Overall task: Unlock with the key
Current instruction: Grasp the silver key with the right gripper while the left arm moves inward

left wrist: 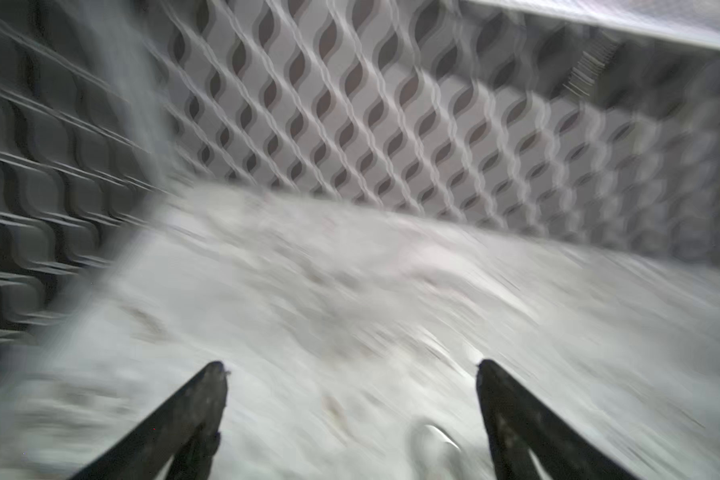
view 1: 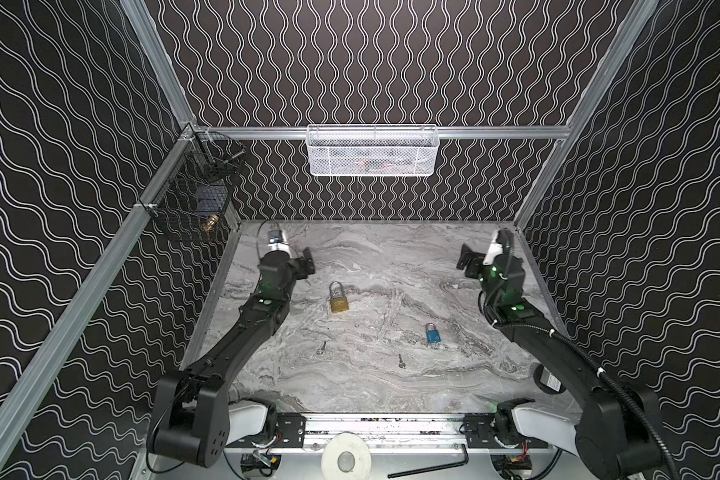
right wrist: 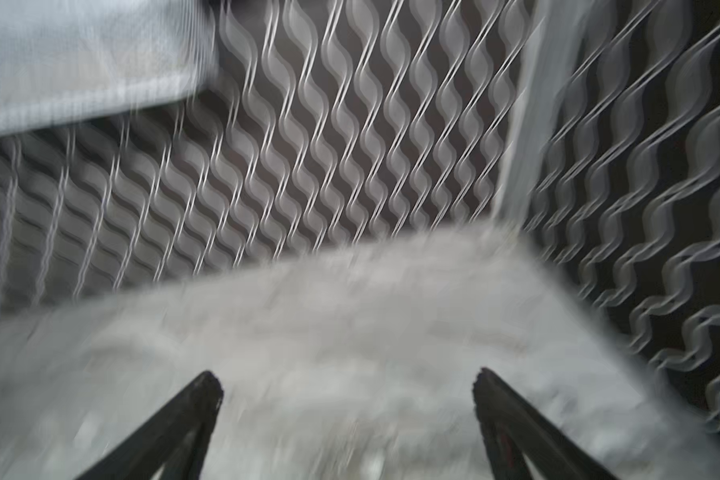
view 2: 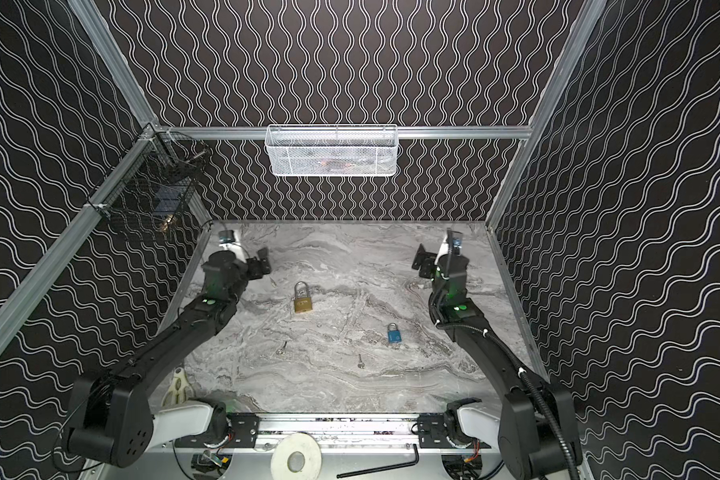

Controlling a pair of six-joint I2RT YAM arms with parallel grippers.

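- Two padlocks and two keys lie loose on the grey marble tabletop (view 1: 391,399), and none touches another.
- The brass padlock (view 1: 339,298) lies flat around the middle, its shackle end pointing to the far side.
- The blue padlock (view 1: 432,333) is smaller and sits nearer and to the right, well apart from the brass one.
- The left key (view 1: 321,348) lies on the near side of the brass padlock. The right key (view 1: 400,361) lies to the near left of the blue padlock.
- The left claw (view 1: 308,261) is out at the far left, jaws spread wide with nothing between them.
- The right claw (view 1: 466,258) mirrors it at the far right, also spread and empty, well away from both keys.
- Both wrist views are smeared. The black fingers (left wrist: 200,407) stand wide over bare marble, and a pale oval beside them may be a shackle, though it's too blurred to call.
- A white mesh basket (view 1: 371,151) hangs on the far wall, and a black wire basket (view 1: 196,195) fills the far-left corner.
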